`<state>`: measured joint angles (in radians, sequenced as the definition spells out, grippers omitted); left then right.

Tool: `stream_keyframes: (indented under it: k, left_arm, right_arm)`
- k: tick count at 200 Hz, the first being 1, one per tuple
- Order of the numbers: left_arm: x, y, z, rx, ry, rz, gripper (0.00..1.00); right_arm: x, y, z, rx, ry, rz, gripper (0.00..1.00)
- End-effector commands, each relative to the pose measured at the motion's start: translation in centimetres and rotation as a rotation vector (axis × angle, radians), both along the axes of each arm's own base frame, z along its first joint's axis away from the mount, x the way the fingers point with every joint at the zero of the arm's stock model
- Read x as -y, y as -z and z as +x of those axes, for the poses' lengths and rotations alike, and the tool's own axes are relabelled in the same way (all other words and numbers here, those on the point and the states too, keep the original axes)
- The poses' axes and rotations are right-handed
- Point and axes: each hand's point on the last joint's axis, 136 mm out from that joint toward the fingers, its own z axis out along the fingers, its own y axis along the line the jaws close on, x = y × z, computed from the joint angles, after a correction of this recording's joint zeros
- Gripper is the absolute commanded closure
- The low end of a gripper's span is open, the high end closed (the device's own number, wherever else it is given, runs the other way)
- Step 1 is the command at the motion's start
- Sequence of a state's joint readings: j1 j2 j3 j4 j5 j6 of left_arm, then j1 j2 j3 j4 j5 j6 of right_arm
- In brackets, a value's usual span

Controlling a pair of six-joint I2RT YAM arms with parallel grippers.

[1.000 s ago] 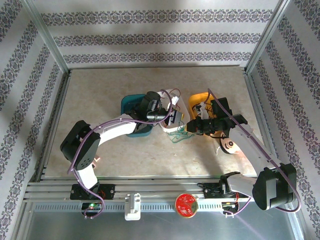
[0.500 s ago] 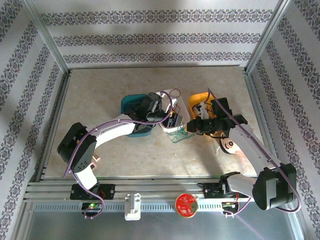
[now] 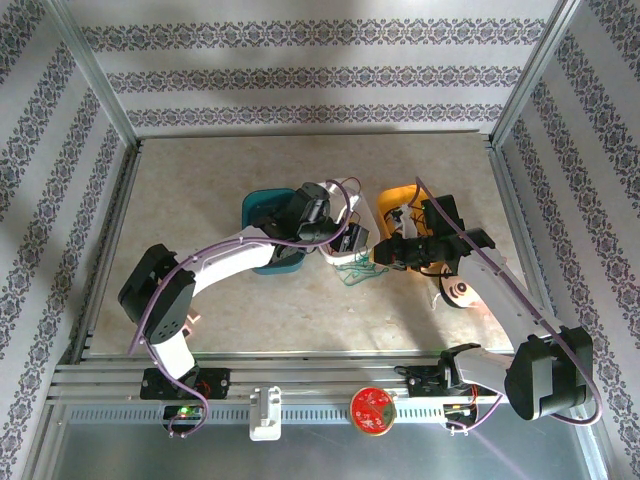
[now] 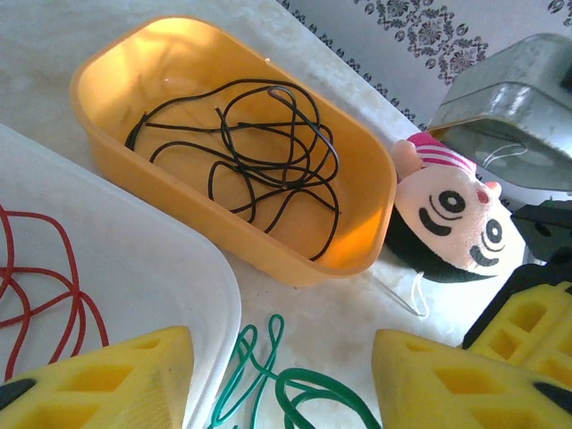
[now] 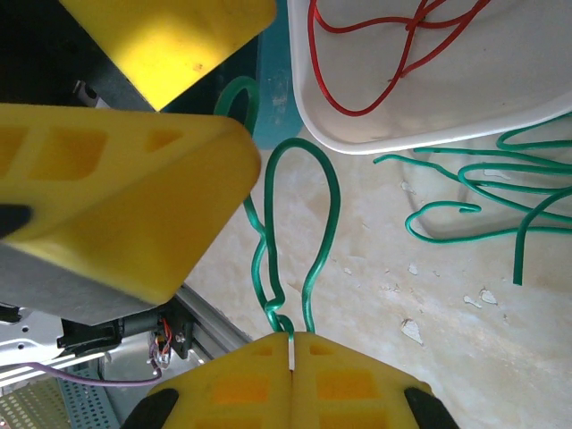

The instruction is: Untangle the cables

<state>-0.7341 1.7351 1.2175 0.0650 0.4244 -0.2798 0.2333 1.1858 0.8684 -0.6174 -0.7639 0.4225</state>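
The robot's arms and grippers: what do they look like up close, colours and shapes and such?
Both the left arm and the right arm have white shells with black joints, and a thin purple cable runs along each. The left gripper and the right gripper end in chunky yellow fingers, moulded with rectangular pockets, on black bodies.

Thin red wire (image 5: 353, 112) lies in a white tray (image 5: 500, 107), thin black wire (image 4: 279, 183) in an orange tub (image 4: 268, 255); my right pincer (image 5: 290, 344) pinches the thin green wire (image 5: 335, 206).
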Motion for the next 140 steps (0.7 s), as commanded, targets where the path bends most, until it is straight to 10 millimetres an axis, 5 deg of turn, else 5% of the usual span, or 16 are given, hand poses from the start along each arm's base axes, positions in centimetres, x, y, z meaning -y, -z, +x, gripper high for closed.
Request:
stream_keyframes:
  k: [1, 86, 116, 140]
  left_arm:
    - [0.8, 0.5, -0.7, -0.025, 0.033, 0.016, 0.46]
    - [1.6, 1.8, -1.4, -0.059, 0.05, 0.03, 0.48]
    - [1.3, 1.5, -1.1, -0.042, 0.027, 0.03, 0.75]
    - [1.1, 0.4, -0.6, -0.006, -0.004, 0.006, 0.77]
  right_arm:
    - [0.1, -0.8, 0.6, 0.03, 0.003, -0.007, 1.0]
    - [0.2, -0.6, 0.6, 0.034, 0.01, -0.014, 1.0]
    - [0.3, -0.6, 0.5, 0.032, 0.01, -0.012, 1.0]
    - [0.2, -0.5, 0.5, 0.03, 0.008, -0.009, 1.0]
